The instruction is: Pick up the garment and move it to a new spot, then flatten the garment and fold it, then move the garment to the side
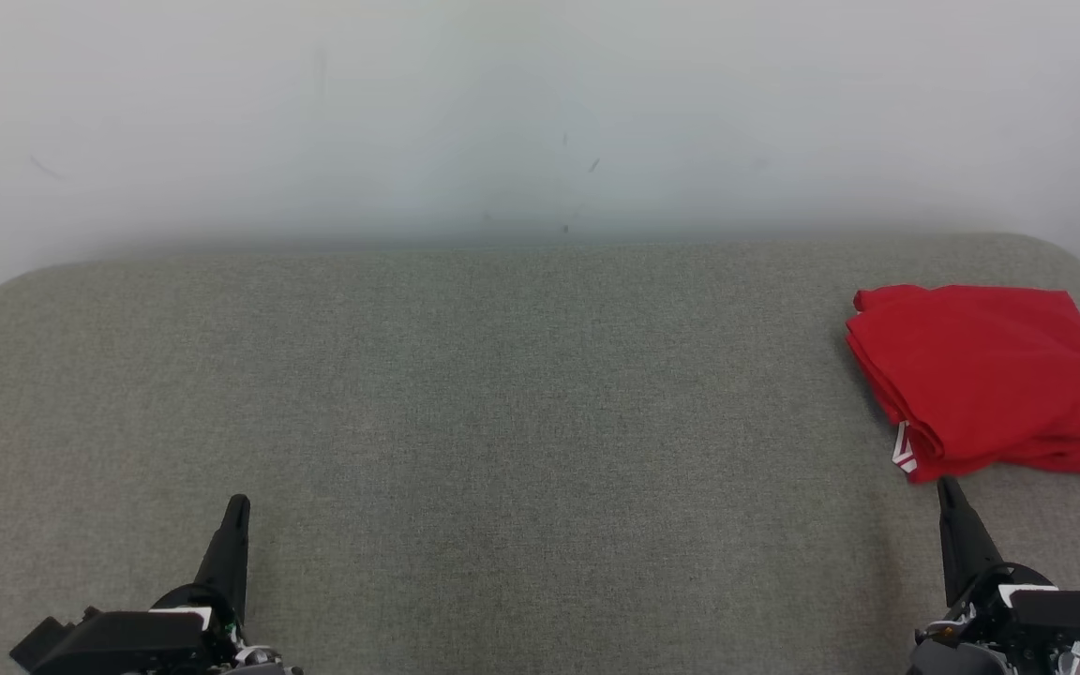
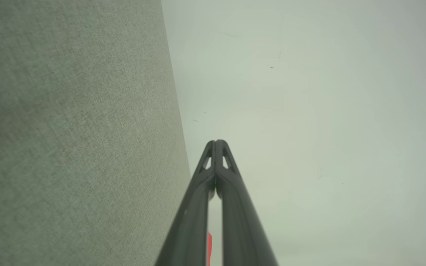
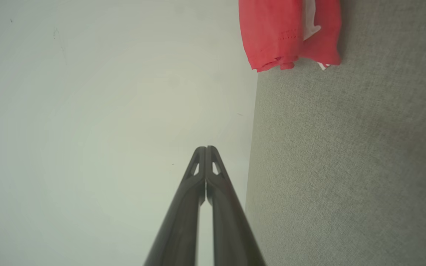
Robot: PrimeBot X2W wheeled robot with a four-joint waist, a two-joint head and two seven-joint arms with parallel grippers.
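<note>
The red garment (image 1: 990,375) lay folded in a rough rectangle at the far right of the grey fabric surface (image 1: 502,394), its right edge running out of the head view. A bit of white print (image 1: 904,452) showed at its near left corner. The right hand (image 1: 946,486) was at the near right, its fingers pressed together on nothing, tips just short of that corner. The left hand (image 1: 238,506) was at the near left, well apart from the garment, fingers likewise together and empty. A pale wall (image 1: 502,112) rose behind the surface.
</note>
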